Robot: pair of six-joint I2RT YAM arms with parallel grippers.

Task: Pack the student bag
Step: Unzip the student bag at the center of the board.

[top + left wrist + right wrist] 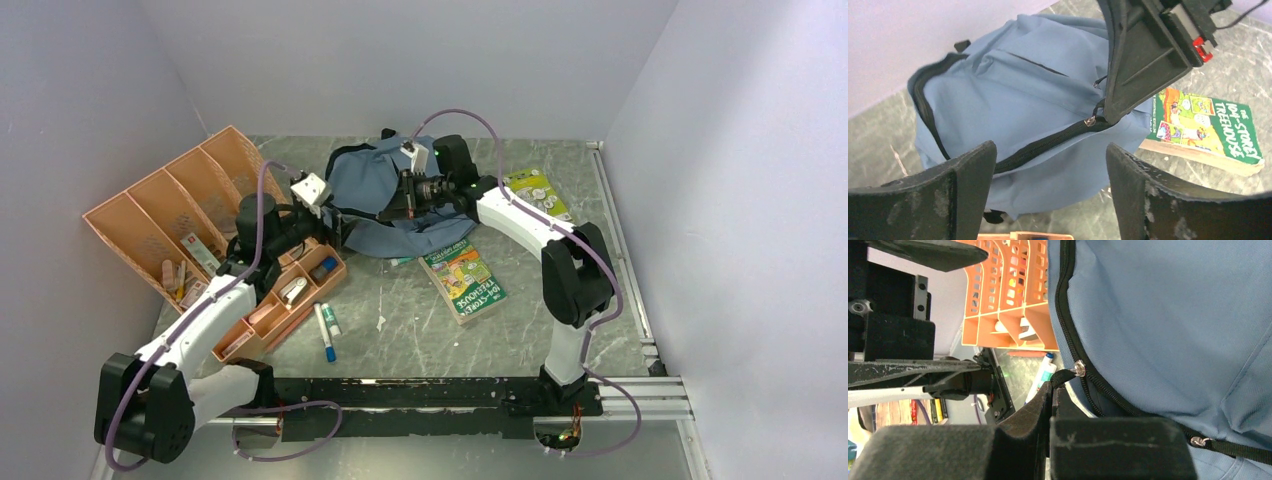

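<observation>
The grey-blue student bag (385, 195) lies at the back middle of the table, its black zipper (1048, 144) running across it. My right gripper (393, 205) is shut on the black zipper pull tab (1064, 376) by the silver slider (1079, 368). In the left wrist view the right gripper's fingers (1128, 70) come down onto the slider (1090, 120). My left gripper (340, 228) is open and empty, just short of the bag's near-left edge, its fingers (948, 195) either side of the bag's lower fabric (1058, 175).
An orange compartment tray (170, 215) with small items stands at the left, partly under the left arm. A green book (465, 280) lies right of the bag, another book (538, 192) behind it. Two markers (326, 330) lie by the tray's near end.
</observation>
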